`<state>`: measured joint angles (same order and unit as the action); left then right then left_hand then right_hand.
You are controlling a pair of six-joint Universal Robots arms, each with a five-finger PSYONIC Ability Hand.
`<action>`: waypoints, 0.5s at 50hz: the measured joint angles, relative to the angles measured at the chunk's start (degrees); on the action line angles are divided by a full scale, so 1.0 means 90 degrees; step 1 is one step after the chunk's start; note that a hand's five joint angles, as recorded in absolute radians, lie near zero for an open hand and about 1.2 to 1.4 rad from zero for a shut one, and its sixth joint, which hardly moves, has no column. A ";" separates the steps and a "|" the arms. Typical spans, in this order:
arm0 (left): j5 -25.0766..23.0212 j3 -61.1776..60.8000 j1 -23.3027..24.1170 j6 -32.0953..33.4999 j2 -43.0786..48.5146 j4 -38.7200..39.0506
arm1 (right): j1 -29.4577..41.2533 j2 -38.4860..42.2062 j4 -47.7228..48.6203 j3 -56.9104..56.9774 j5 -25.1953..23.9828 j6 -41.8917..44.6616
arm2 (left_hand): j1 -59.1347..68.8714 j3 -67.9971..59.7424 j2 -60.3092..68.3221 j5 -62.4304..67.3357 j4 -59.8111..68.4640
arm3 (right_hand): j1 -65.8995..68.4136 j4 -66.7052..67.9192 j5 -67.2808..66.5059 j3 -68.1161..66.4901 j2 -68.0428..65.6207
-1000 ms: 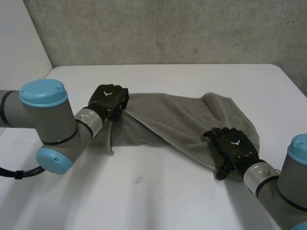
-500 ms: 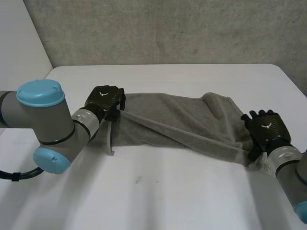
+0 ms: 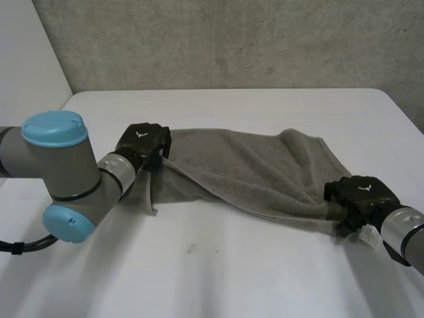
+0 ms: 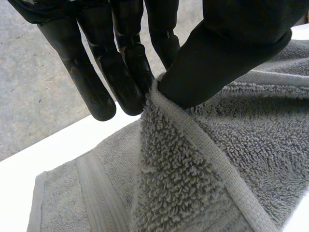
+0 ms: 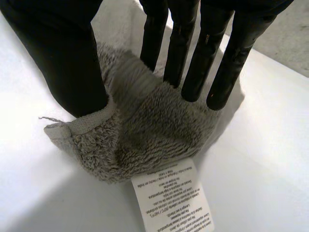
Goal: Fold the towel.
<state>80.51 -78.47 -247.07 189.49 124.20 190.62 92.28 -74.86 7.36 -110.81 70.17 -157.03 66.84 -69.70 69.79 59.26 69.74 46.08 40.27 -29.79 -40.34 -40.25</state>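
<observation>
Both left hand point(image 3: 142, 142) and right hand point(image 3: 363, 193) pinch towel point(image 3: 245, 169) edges

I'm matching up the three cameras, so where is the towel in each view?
Head view: the towel stretches across the white table, between the left hand and the right hand.
Left wrist view: the towel's hemmed edge is pinched by the left hand.
Right wrist view: the towel's corner, with its label, is pinched by the right hand.
Shared landmark: the white table.
</observation>
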 measured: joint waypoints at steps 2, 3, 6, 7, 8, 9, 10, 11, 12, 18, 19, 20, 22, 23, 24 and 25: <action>0.0000 -0.0001 0.0000 0.0000 -0.0001 -0.0008 | -0.0005 -0.0146 -0.0002 -0.0054 0.0016 -0.0103 | 0.0000 0.0000 0.0000 0.0000 0.0000 | -0.0049 -0.0027 0.0000 0.0045 0.0021; 0.0000 -0.0001 0.0001 0.0000 -0.0001 -0.0010 | -0.0007 -0.0191 -0.0001 -0.0074 0.0022 -0.0123 | 0.0000 0.0000 0.0000 0.0000 0.0000 | -0.0068 -0.0037 0.0005 0.0056 0.0027; 0.0000 -0.0004 0.0001 0.0000 -0.0008 -0.0012 | -0.0036 -0.0428 0.0007 -0.0162 0.0043 -0.0168 | 0.0000 0.0000 0.0000 0.0001 0.0000 | -0.0347 -0.0272 0.0213 0.0294 0.0266; 0.0000 -0.0012 0.0001 0.0000 -0.0014 -0.0011 | -0.0058 -0.0552 0.0008 -0.0207 0.0048 -0.0177 | 0.0000 0.0000 0.0000 0.0001 0.0000 | -0.0531 -0.0411 0.0324 0.0421 0.0392; 0.0000 -0.0016 0.0001 0.0000 -0.0017 -0.0011 | -0.0089 -0.0710 0.0008 -0.0253 0.0053 -0.0180 | 0.0000 0.0000 0.0000 0.0001 0.0000 | -0.0666 -0.0531 0.0449 0.0560 0.0534; 0.0000 -0.0021 0.0001 0.0000 -0.0020 -0.0009 | -0.0105 -0.0795 0.0004 -0.0278 0.0055 -0.0180 | 0.0000 0.0000 0.0000 0.0001 0.0000 | -0.0666 -0.0531 0.0449 0.0560 0.0534; 0.0000 -0.0021 0.0001 0.0000 -0.0020 -0.0009 | -0.0105 -0.0795 0.0004 -0.0278 0.0055 -0.0180 | 0.0000 0.0000 0.0000 0.0001 0.0000 | -0.0666 -0.0531 0.0449 0.0560 0.0534; 0.0000 -0.0035 0.0001 0.0000 -0.0026 -0.0007 | -0.0130 -0.0945 -0.0009 -0.0318 0.0056 -0.0177 | 0.0000 0.0000 0.0000 0.0001 0.0000 | -0.0890 -0.0739 0.0664 0.0751 0.0731; 0.0000 -0.0045 0.0001 0.0000 -0.0031 -0.0005 | -0.0153 -0.1115 -0.0052 -0.0360 0.0056 -0.0172 | 0.0000 0.0000 0.0000 0.0001 0.0001 | -0.0950 -0.0789 0.0718 0.0803 0.0783; 0.0000 -0.0079 0.0001 0.0000 -0.0041 0.0001 | -0.0171 -0.1617 -0.0637 -0.0430 0.0016 -0.0127 | 0.0000 0.0000 0.0000 0.0001 0.0000 | -0.0564 -0.0494 0.0495 0.0499 0.0500; 0.0000 -0.0080 0.0001 0.0000 -0.0040 0.0002 | -0.0169 -0.1649 -0.0735 -0.0429 0.0007 -0.0122 | 0.0000 0.0000 0.0000 0.0001 0.0000 | -0.0538 -0.0478 0.0465 0.0485 0.0487; 0.0000 -0.0081 0.0001 0.0000 -0.0041 0.0001 | -0.0164 -0.1682 -0.0871 -0.0427 -0.0007 -0.0115 | 0.0000 0.0000 0.0000 0.0001 0.0000 | -0.0529 -0.0472 0.0458 0.0477 0.0485; 0.0000 -0.0083 0.0001 0.0000 -0.0041 0.0002 | -0.0155 -0.1717 -0.1083 -0.0426 -0.0032 -0.0105 | 0.0000 0.0000 0.0000 0.0001 0.0001 | -0.0547 -0.0475 0.0458 0.0479 0.0486; 0.0000 -0.0084 0.0001 0.0000 -0.0041 0.0002 | -0.0148 -0.1738 -0.1242 -0.0428 -0.0053 -0.0098 | 0.0000 0.0000 0.0000 0.0001 0.0001 | -0.0586 -0.0496 0.0464 0.0499 0.0502; 0.0000 -0.0085 0.0001 0.0000 -0.0041 0.0002 | -0.0143 -0.1747 -0.1348 -0.0435 -0.0071 -0.0093 | 0.0000 0.0000 0.0000 0.0001 0.0001 | -0.0696 -0.0555 0.0512 0.0565 0.0539; 0.0000 -0.0089 0.0001 0.0000 -0.0041 0.0002 | -0.0136 -0.1754 -0.1518 -0.0463 -0.0107 -0.0087 | 0.0000 0.0000 0.0000 0.0001 0.0000 | -0.0854 -0.0713 0.0649 0.0724 0.0699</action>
<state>80.51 -79.27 -247.06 189.49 123.83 190.64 91.05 -90.64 -6.30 -114.97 69.20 -157.81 66.84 -69.70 69.79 59.26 69.74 38.40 33.86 -23.95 -33.82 -33.95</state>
